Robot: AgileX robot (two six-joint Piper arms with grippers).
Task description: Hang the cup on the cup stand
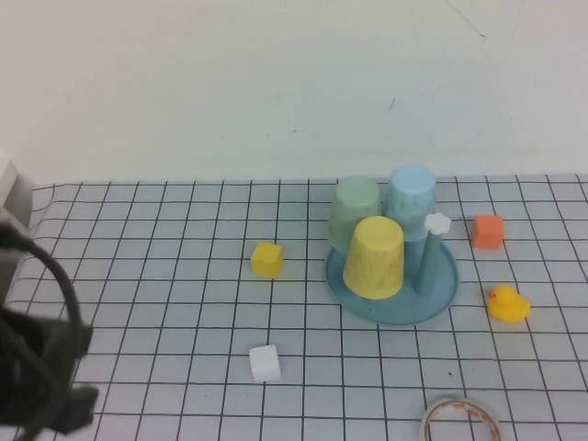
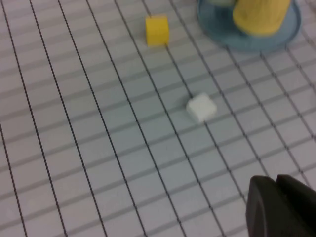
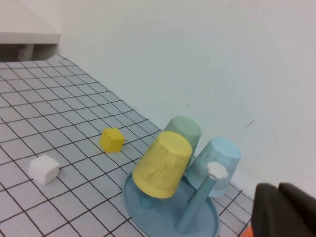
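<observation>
I see tapered yellow plastic cup (image 1: 374, 258) inverted on round blue dish-base cup stand (image 1: 443, 290). Left gripper (image 2: 276, 207) high near-left, right gripper (image 3: 286, 207) away from stand; can't tell either's opening.

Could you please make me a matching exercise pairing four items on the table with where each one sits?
Things:
1. yellow cup
2. orange cube
3. rubber duck
4. white cube

Places:
A. on the mat, robot's right of the cup stand, near side
B. upside down on the cup stand
C. on the mat, near side, robot's left of the stand
D. on the mat, robot's right of the stand, far side

Pairs: 1-B, 2-D, 3-A, 4-C

The left claw is high over the mat's left edge; the right claw is away from the stand.
</observation>
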